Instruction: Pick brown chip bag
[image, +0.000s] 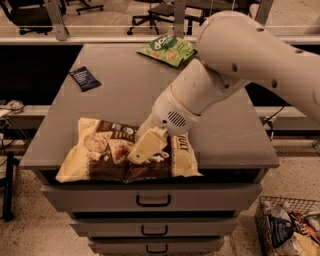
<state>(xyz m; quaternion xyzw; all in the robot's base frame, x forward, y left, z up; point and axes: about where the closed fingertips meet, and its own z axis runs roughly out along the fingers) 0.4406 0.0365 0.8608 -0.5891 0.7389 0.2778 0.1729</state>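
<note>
The gripper (146, 148) is down on the brown chip bag (102, 164), a crinkly dark-brown pack whose cream-yellow ends spread either side beneath it, at the cabinet's (225, 130) front edge. Clamped or not, I can't tell.

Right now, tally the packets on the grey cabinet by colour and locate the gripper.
Brown: 1, large crinkly brown chip bag.
Green: 1, flat green snack bag.
Dark blue: 1, small dark blue packet.
Total: 3.
Gripper: over the brown chip bag's middle.
</note>
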